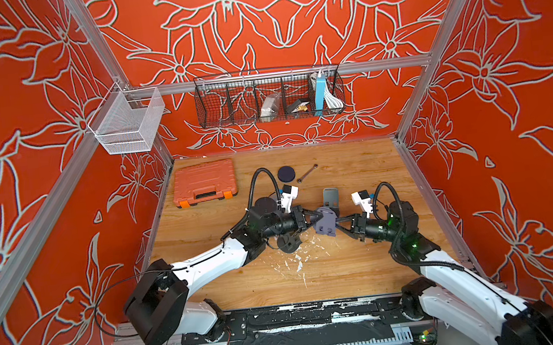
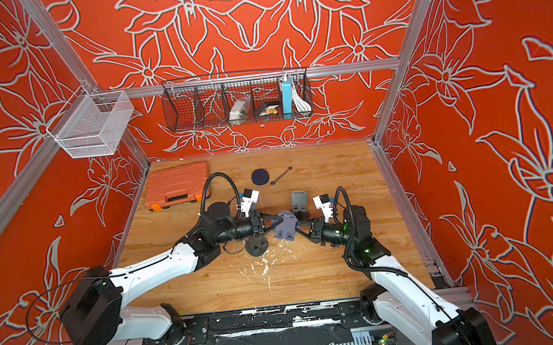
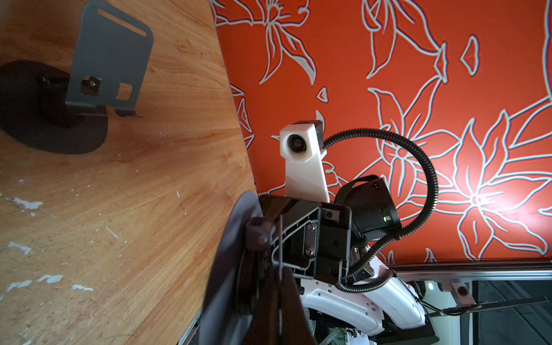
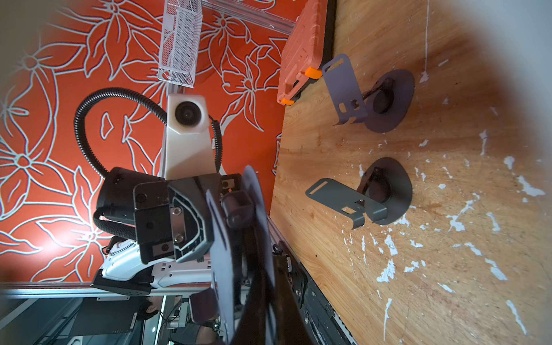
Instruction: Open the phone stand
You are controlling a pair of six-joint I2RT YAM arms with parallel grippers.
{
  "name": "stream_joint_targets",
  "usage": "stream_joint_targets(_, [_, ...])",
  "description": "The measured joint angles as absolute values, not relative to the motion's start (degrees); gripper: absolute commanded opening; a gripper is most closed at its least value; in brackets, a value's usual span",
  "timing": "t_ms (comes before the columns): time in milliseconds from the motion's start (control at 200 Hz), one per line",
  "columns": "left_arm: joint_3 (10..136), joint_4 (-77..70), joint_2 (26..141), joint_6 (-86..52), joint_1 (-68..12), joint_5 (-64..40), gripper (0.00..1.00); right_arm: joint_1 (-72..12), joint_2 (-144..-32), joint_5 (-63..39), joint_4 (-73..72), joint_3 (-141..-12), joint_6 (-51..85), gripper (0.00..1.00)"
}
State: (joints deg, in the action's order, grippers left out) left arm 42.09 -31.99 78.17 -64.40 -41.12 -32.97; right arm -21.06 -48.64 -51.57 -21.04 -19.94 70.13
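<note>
Phone stand (image 1: 326,222) is held up off the middle of the wooden table (image 1: 365,262), between the two arms. It is made of thin, flat, smooth grey pieces. One piece is round and one has rounded corners. They sit close together, joined by a small dark hinge.

The left gripper (image 1: 315,215) pinches the stand's left side. The right gripper (image 1: 339,223) pinches its right side. Both are squeezed tight on it.

Just behind it stands a second stand (image 1: 331,197), with its grey plate tilted up. A third stand (image 1: 289,243) sits near the left arm, a little to the front.

The table is shiny brown wood with scratchy white marks (image 1: 298,262) near the middle.

Far back lie a dark round disc (image 1: 286,173) and a thin metal wrench (image 1: 307,173). A bumpy orange plastic case (image 1: 204,182) sits at the far left. On the back wall hang a black wire basket (image 1: 222,105), and on the left wall a white mesh basket (image 1: 129,122).
</note>
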Motion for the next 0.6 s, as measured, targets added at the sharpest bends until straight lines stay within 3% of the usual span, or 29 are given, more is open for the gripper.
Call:
stream_joint_targets(285, [41.1, -36.2, 78.2, -65.1, -40.9, -33.1, 0.00, -21.3, -50.1, -51.7, -16.6, -22.8, 67.3, 0.00])
stream_joint_targets(600, [40.3, -30.8, 75.9, -64.4, -40.1, -32.0, 0.00, -21.5, -64.4, -59.0, -21.5, -23.4, 66.5, 0.00])
